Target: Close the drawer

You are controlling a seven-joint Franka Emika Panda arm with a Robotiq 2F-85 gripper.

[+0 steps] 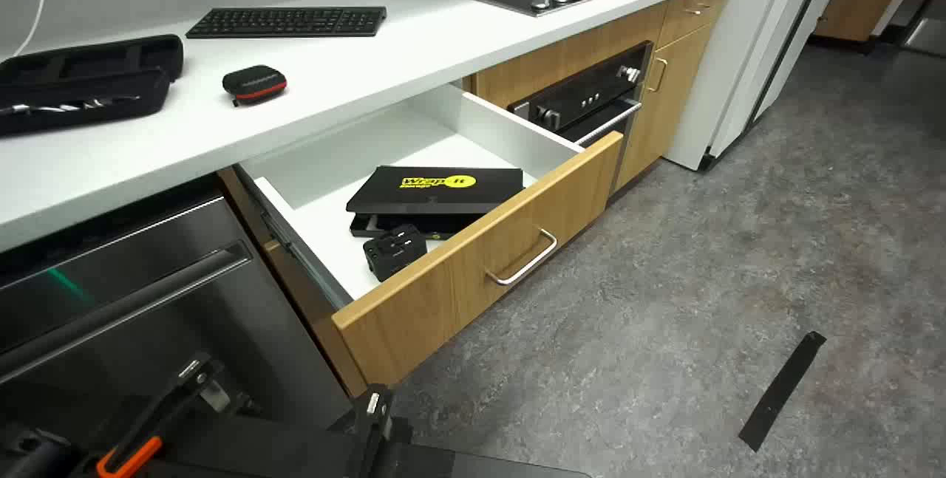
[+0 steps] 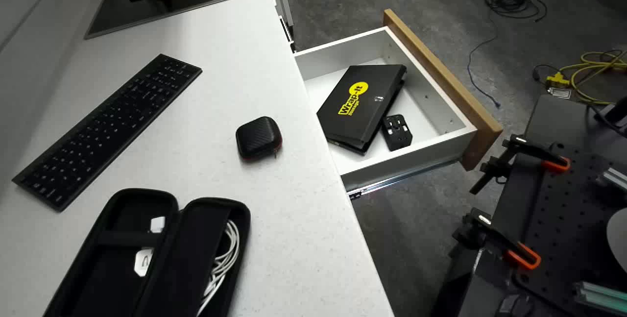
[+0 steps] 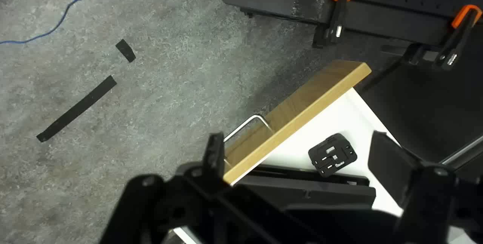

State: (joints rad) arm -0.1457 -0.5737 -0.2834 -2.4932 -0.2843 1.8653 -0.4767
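Box [image 1: 436, 191] in drawer [image 1: 458, 286], keyboard [image 1: 287, 22] on counter [image 1: 355, 79]

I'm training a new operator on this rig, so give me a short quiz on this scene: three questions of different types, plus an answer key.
1. True or false: the drawer is fully closed.

2. Where does the black Wrap-It box lie?
A) on the counter
B) inside the drawer
C) on the floor

3. Short answer: in the wrist view, are the fingers of the gripper together or apart?

Key:
1. False; it stands open, with its inside in view.
2. B
3. Apart
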